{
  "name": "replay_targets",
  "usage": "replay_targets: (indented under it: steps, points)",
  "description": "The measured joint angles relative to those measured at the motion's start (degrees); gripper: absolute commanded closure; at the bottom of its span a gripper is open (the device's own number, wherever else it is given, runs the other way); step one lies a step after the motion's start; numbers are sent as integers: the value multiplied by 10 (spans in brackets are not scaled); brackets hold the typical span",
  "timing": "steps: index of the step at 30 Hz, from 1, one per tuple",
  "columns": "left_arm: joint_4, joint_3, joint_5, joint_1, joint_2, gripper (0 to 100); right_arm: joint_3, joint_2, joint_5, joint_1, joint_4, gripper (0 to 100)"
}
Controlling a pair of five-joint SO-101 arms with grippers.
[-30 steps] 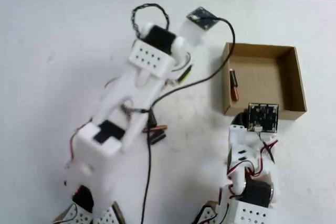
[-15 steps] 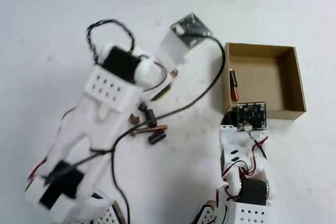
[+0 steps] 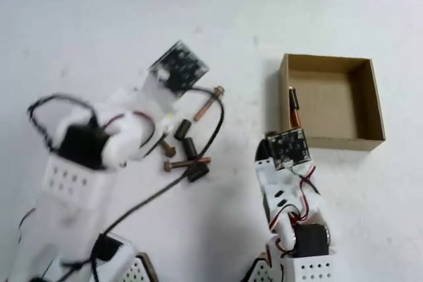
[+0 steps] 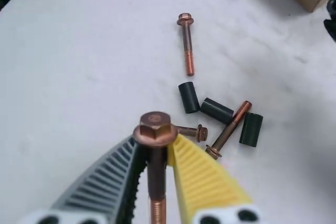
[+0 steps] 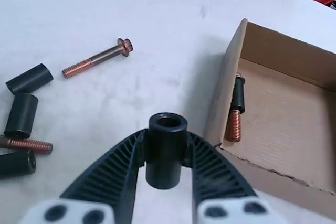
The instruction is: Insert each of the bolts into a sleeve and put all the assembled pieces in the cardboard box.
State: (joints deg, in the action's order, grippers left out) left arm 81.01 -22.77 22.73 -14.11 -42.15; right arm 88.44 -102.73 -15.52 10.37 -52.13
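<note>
The left pincer [image 4: 156, 153] is pinching a copper bolt [image 4: 154, 130] btwn its grey and yellow fingers, w/ the hex head sticking out past the tips. Vs 1 sec ago the left arm [image 3: 73, 163] has swung well away from the cardboard box [image 3: 378, 100]. It was stretched over the loose parts w/ its wrist almost at the box's corner; now it's pulled back to the far side of the pile from the box.

That uncovered the pile on the counter [image 3: 99, 31]: three black sleeves, e.g. one [image 3: 182, 128], plus three loose bolts. The long bolt [image 3: 206, 102] lies nearest the box, apart from the rest. The others are bunched farther from the box, some touching.

The right pincer [image 5: 167, 150] is clamped on a black sleeve [image 5: 167, 129], w/ the sleeve's open bore toward the wrist cam. The right arm [image 3: 284, 189] slid sideways too. Its wrist was over the box's front wall and now sits just off the box's corner on the pile side, still close to the box.

Inside the box is one assembled piece [image 3: 293, 107], a bolt in a sleeve. It lies along the wall nearest the pile, same spot as before.
</note>
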Motion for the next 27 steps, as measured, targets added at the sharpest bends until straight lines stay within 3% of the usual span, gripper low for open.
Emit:
replay_targets:
  steps: [14,22,27]
  points:
    - [-112,-279,0,62,-355,980,0,0,-2,160,8,981]
    - [-108,-285,-4,95,-382,979,0,0,-2,222,100,981]
    - [-117,-285,-101,102,-382,979,28,0,12,272,200,981]
